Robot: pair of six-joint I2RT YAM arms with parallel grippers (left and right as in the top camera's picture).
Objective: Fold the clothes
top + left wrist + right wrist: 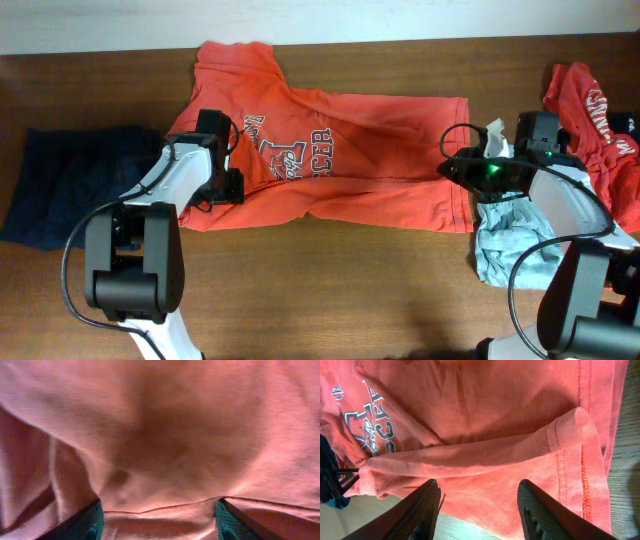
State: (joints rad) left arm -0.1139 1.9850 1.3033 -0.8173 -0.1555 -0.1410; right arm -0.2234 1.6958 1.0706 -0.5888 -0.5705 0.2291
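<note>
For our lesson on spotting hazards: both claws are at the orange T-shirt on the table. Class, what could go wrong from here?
1. A raised ridge of cloth crosses the orange T-shirt near its hem; folding over it may set a crease.
2. The right claw works beside the pale grey garment and might snag it.
3. Cloth fills the view at the left claw, so it may pinch extra layers.
</note>
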